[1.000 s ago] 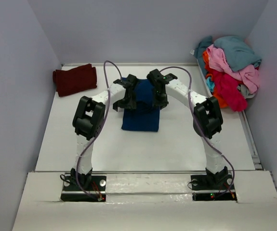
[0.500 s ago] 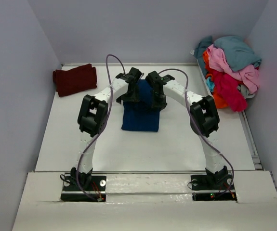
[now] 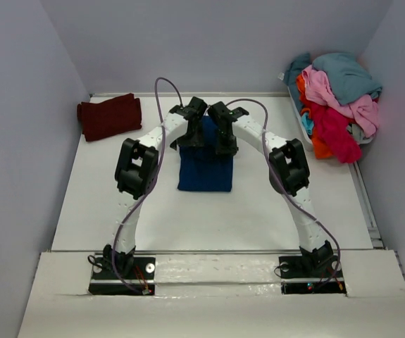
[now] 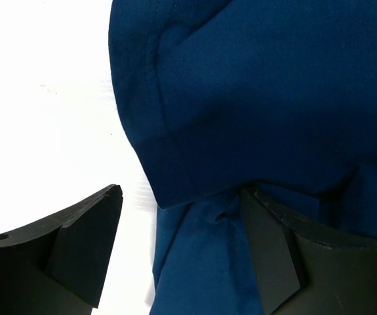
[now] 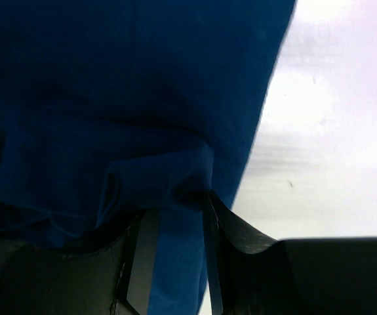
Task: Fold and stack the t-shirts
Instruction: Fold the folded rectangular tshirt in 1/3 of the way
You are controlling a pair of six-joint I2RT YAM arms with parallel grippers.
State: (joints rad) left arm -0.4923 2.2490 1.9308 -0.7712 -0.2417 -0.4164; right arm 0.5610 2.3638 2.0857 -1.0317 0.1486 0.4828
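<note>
White table (image 3: 258, 204) bears navy t-shirt (image 3: 203, 172), half-hidden; left gripper (image 4: 180, 197) spread, right gripper (image 5: 175, 226) part open over it.

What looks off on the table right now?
Only the blue shirt: its far end is bunched into folds, one between the right gripper's part-open fingers, not lying flat. The left gripper stands open over its edge. Nothing looks damaged.
</note>
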